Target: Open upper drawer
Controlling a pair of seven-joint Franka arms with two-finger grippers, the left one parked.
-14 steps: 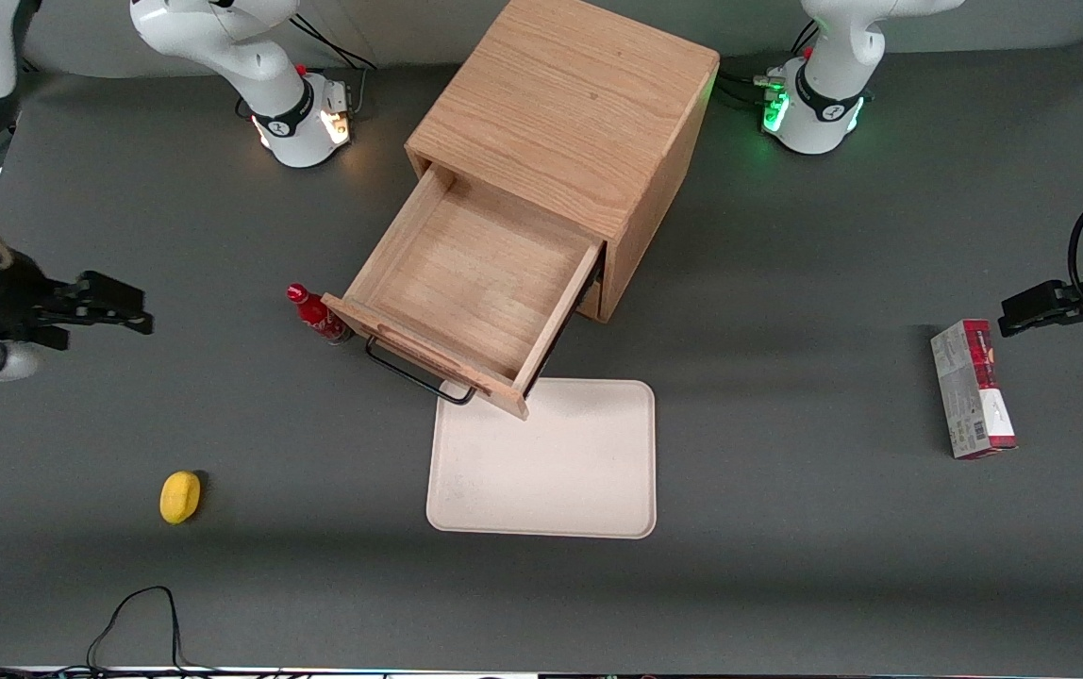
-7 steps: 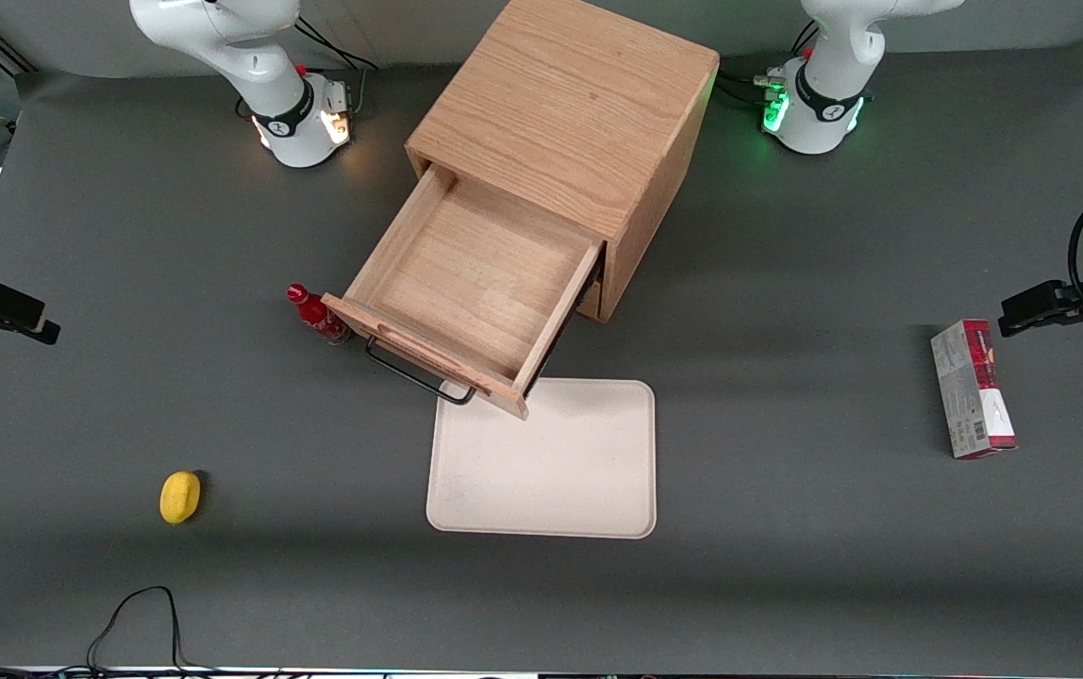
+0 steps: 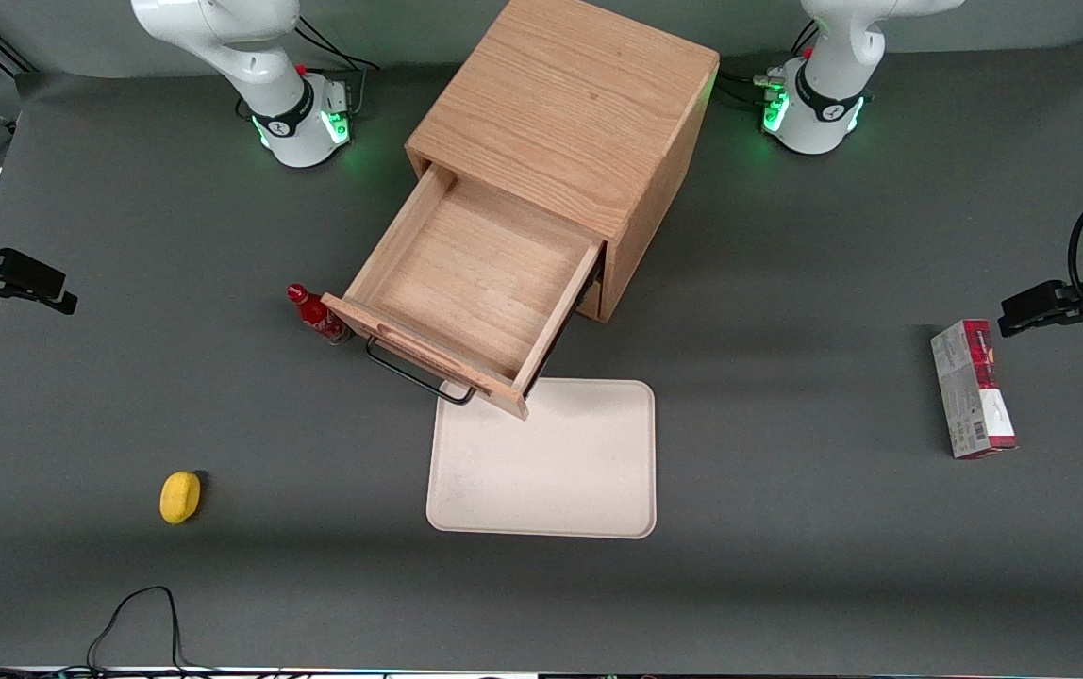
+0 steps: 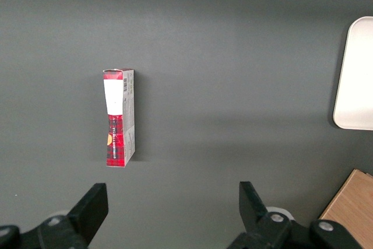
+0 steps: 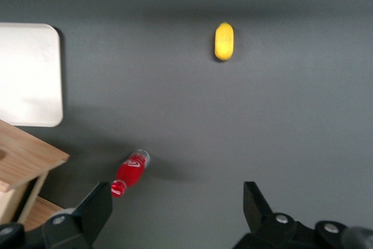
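The upper drawer (image 3: 471, 288) is a light oak box pulled well out of its boxy wooden cabinet (image 3: 565, 118), its bare inside open to view. A long thin black wire handle (image 3: 409, 375) runs along its front panel. The drawer's front corner overhangs the edge of a cream tray (image 3: 546, 462) on the desk (image 3: 787, 528).

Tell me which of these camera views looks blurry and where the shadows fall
Right wrist view: soft, motion-blurred; the red bottle and yellow object have smeared edges. Front view: sharp, with broad shadow bands across the table; the open upper drawer shades the tray edge; the open gripper sits at the working arm's end. Left wrist view: sharp, evenly lit.
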